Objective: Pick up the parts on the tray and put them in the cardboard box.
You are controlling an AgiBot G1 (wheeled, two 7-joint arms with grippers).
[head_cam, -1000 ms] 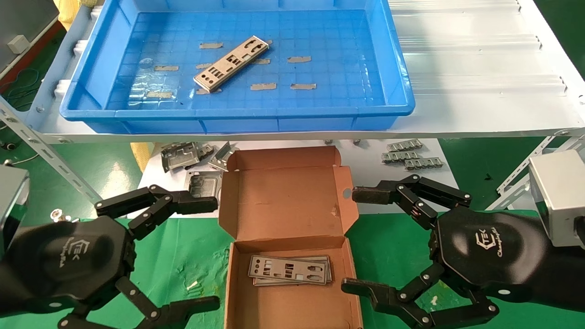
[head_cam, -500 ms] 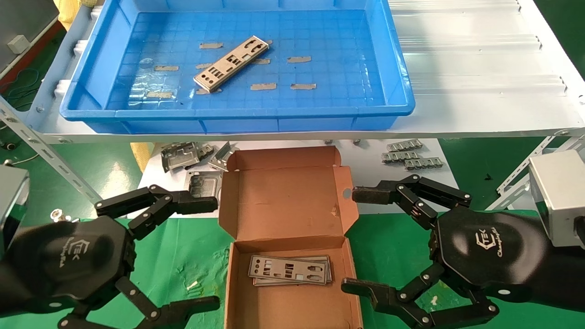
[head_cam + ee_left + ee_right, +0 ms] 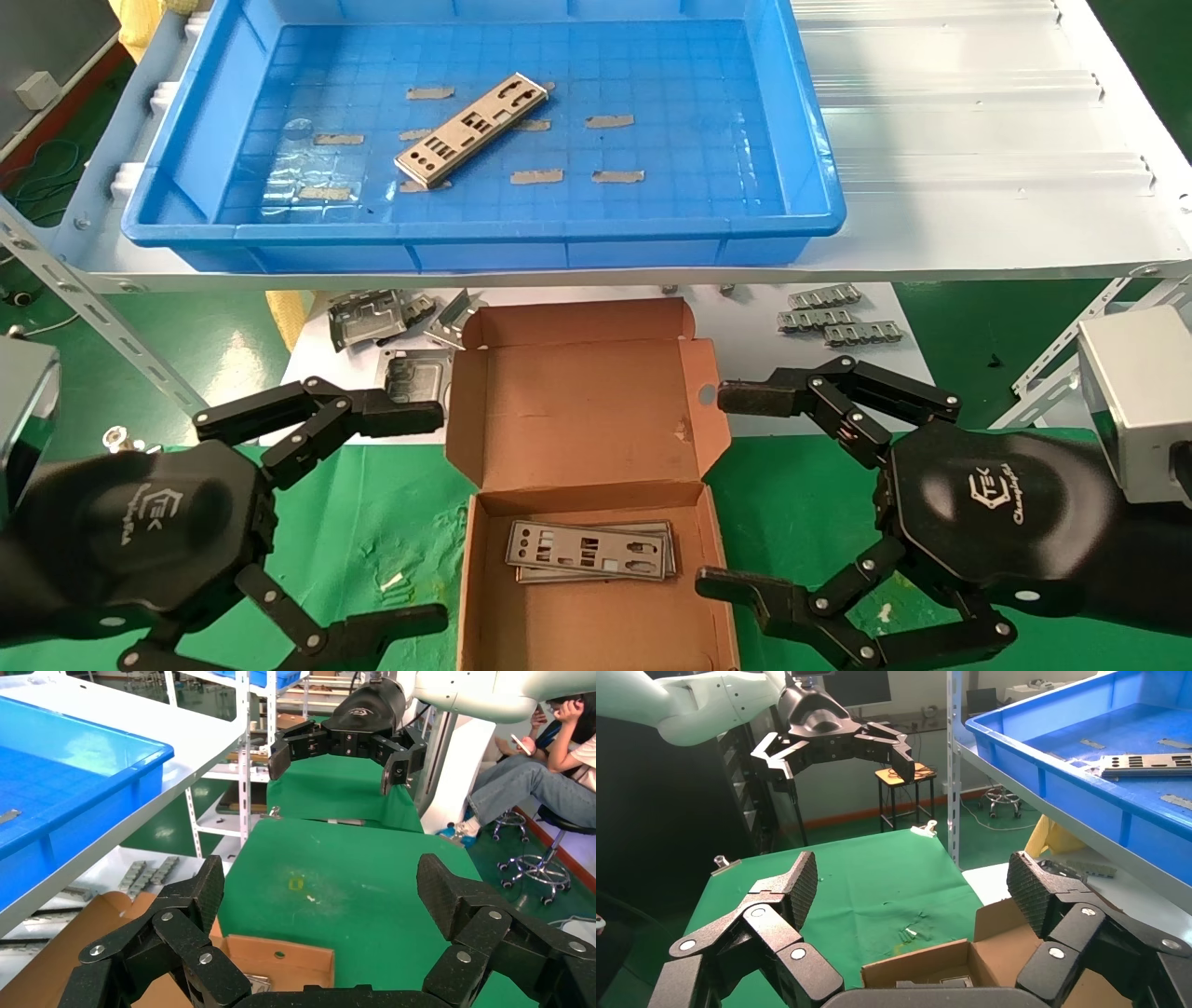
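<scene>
**One plate left in the tray; both grippers idle beside the box**

Left gripper [image 3: 372,513]: fingers spread wide, holds nothing. Sits over the green mat just beside the left wall of the cardboard box [image 3: 587,410]. Right gripper [image 3: 736,494]: likewise wide open and empty, mirrored just beside the box's right wall. Both wrist views confirm it: each shows its own two pads well apart with only the mat and a corner of the box between them.

Box: lid folded back toward the shelf, body open upward. Stacked plates [image 3: 589,550] lie flat on its floor near the hinge side, long axis running across the box.

Remaining part [image 3: 472,129]: one punched plate lies flat on the floor of the tray [image 3: 484,244], left of the tray's centre, among the tape strips [image 3: 616,176]. Its long axis is diagonal: near end toward the tray's front-left corner, far end toward the back-right. The tray stands on the white shelf [image 3: 978,149], above and beyond the box.

Key relation: the plate lies forward and up from both grippers, past the tray's front rim. It is somewhat closer to the left gripper's side. Judgement: the left arm has the shorter reach, and the gripper would need to turn so its fingers close across the plate's short width.

Not task items: bent brackets [image 3: 368,317] and ridged clips [image 3: 838,317] on the lower surface beneath the shelf.
</scene>
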